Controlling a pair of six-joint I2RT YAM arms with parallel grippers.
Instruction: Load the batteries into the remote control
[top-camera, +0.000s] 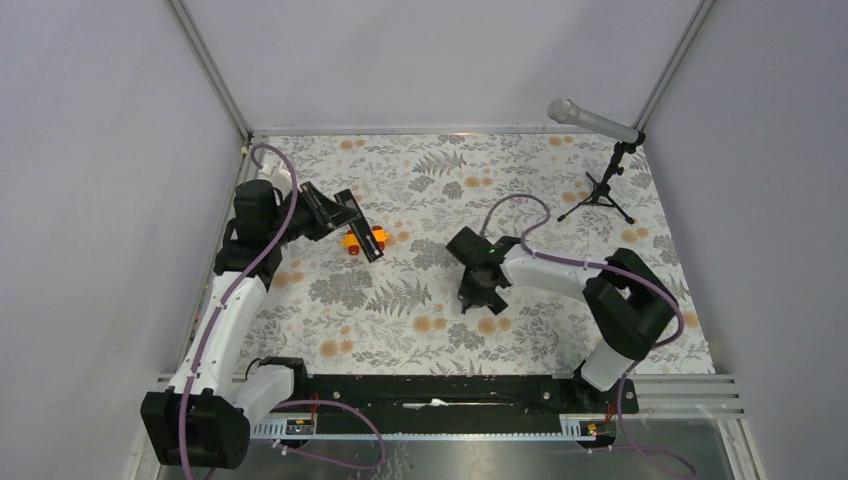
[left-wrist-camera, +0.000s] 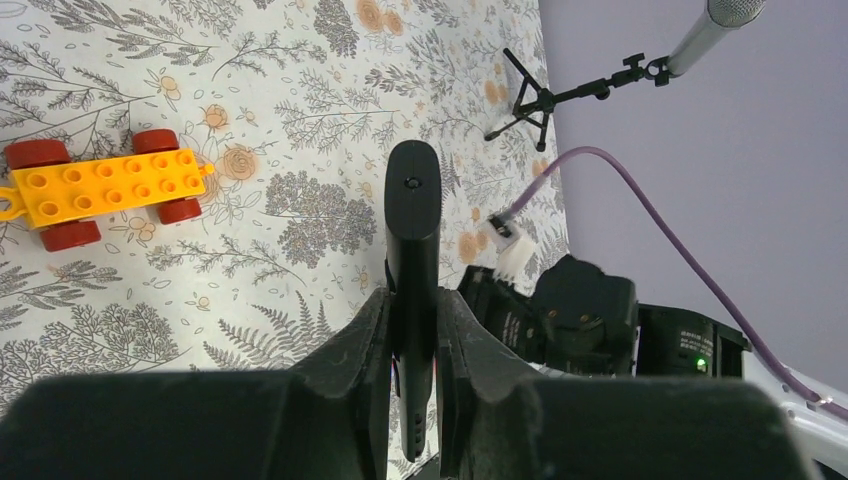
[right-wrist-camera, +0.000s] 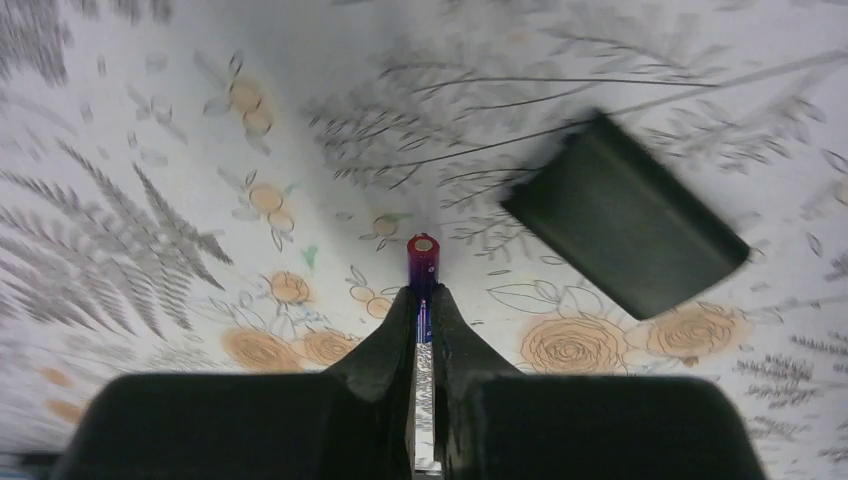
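Observation:
My left gripper (left-wrist-camera: 412, 300) is shut on the remote control (left-wrist-camera: 412, 210), a slim black bar that sticks out past the fingertips, held above the table. In the top view the remote (top-camera: 368, 240) hangs over the orange toy car (top-camera: 351, 241), with the left gripper (top-camera: 340, 208) to the left of it. My right gripper (right-wrist-camera: 422, 295) is shut on a purplish-blue battery (right-wrist-camera: 422, 258), its end poking out just above the flowered cloth. In the top view the right gripper (top-camera: 472, 293) is at mid-table. The darker battery is not in view.
A small flat black cover (right-wrist-camera: 625, 230) lies on the cloth right of the held battery. The orange toy car (left-wrist-camera: 105, 190) with red wheels sits left of the remote. A microphone on a small tripod (top-camera: 605, 185) stands at the back right. The right arm (left-wrist-camera: 585, 320) is well away from the remote.

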